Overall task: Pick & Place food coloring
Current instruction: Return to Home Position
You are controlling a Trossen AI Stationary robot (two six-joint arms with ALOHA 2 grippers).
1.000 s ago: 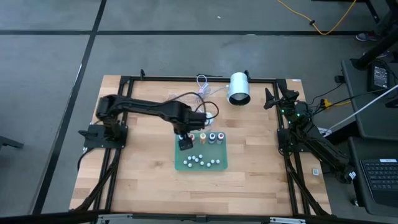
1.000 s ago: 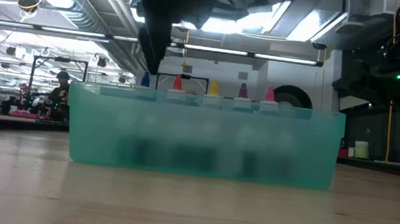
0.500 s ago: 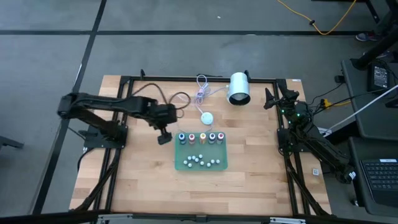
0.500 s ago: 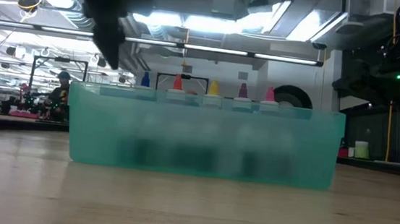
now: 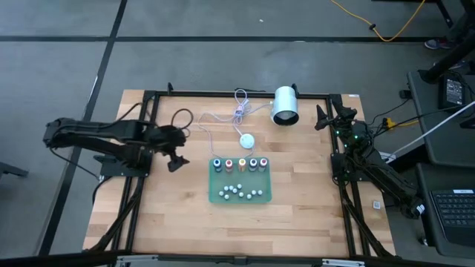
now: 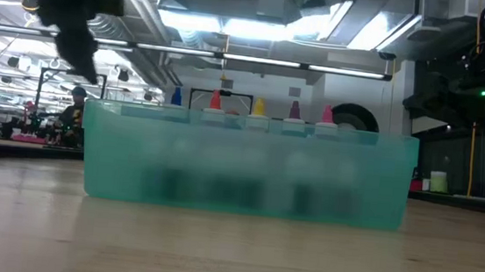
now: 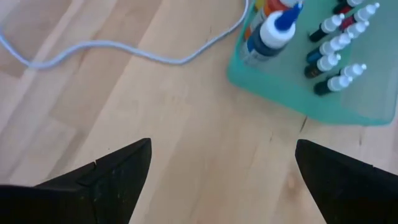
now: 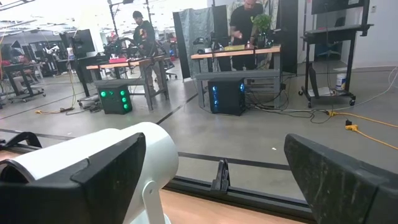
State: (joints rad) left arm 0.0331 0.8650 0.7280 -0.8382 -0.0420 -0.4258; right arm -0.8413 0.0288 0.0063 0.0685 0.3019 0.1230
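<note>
wooden table (image 5: 297, 215): green tray (image 5: 217, 178) at middle. small food coloring bottles (image 5: 239, 191) clustered in tray's near half. big food coloring bottles (image 5: 240, 164) upright, five in row along tray's far wall; low view shows blue, red, yellow, purple, pink tops above rim. left gripper (image 5: 177, 162) to tray's left, apart from it, over bare wood, fingers (image 7: 118, 168) spread wide, nothing between. white disc (image 5: 246, 141) on thin cable just beyond tray. white cylinder (image 5: 285, 105) near far edge. right gripper (image 5: 322, 117) at far right corner beside cylinder, fingers spread, empty. people (image 8: 144, 28) at benches in room behind.
</note>
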